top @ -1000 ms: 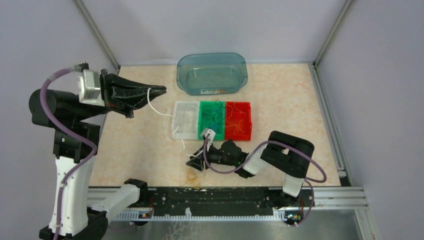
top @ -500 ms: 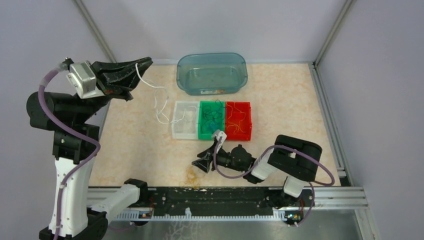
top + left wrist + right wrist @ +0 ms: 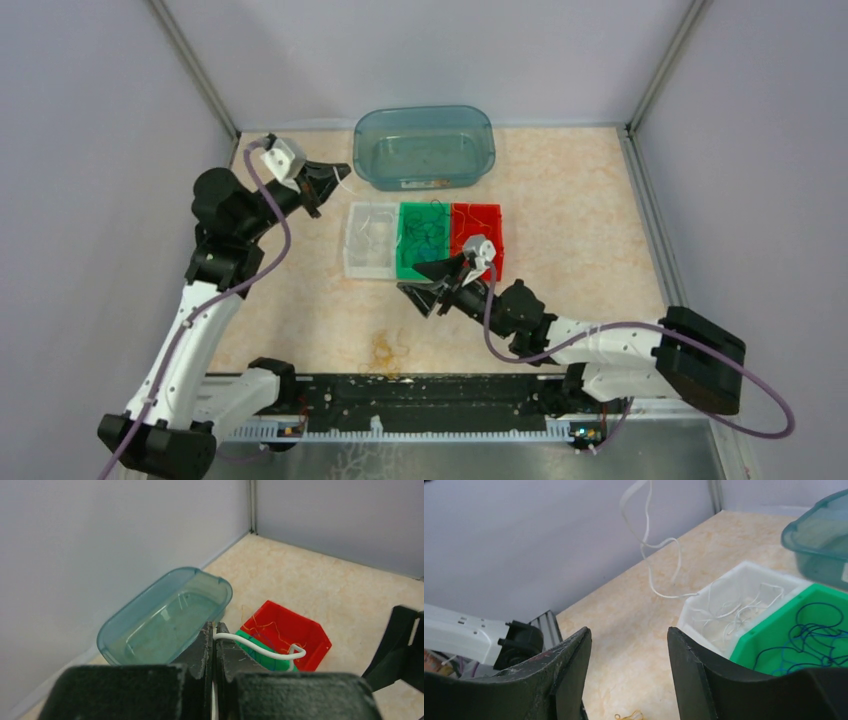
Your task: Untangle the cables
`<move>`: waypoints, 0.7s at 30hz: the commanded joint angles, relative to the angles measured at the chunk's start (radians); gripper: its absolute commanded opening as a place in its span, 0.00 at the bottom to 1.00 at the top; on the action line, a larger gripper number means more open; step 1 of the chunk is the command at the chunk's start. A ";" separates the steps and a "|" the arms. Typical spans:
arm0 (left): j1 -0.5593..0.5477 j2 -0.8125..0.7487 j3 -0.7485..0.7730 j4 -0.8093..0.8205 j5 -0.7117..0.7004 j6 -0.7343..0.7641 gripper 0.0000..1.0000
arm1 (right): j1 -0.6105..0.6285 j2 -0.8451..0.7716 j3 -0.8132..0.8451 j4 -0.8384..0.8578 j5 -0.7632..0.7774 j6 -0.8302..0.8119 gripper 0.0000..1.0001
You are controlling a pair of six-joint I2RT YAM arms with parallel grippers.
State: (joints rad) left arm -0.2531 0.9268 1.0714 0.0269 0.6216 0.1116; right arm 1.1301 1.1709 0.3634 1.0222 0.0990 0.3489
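Clearly the white cable [image 3: 252,650] is the one in play. One end is pinched between the closed jaws of the left gripper [image 3: 214,630], in the upper left of the overhead view. In the right wrist view the rest hangs down from the top of the frame in loose kinks, and its tail reaches toward the white bin [image 3: 704,635]; whether it touches the rim I cannot tell.

It looks very light and limp, with a slight springy curl, and so thin that it could slip from anything but a firm pinch. The free stretch below the kinks seems the best place for a second hold.

More white wires [image 3: 734,607] lie in that bin. Blue cables [image 3: 819,625] coil in the green bin [image 3: 774,645] beside it, and orange cables [image 3: 270,627] lie in the red bin [image 3: 320,655].

The right gripper [image 3: 628,635] hovers well above the table [image 3: 280,300], just below the bins at centre frame. Its jaws stand apart with nothing between them. The teal tub [image 3: 365,150] sits above the bins.
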 commanded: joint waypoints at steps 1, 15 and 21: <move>-0.005 0.045 -0.056 0.101 -0.052 0.068 0.00 | 0.007 -0.098 0.008 -0.102 0.123 -0.071 0.58; -0.003 0.227 -0.168 0.170 -0.141 0.274 0.00 | 0.004 -0.250 -0.005 -0.217 0.228 -0.091 0.58; -0.002 0.301 -0.182 0.210 -0.196 0.304 0.00 | 0.005 -0.270 -0.005 -0.227 0.236 -0.088 0.58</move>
State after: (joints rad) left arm -0.2531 1.1976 0.8982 0.1593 0.4732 0.3653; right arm 1.1301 0.9237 0.3466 0.7780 0.3141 0.2687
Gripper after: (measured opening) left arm 0.016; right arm 0.578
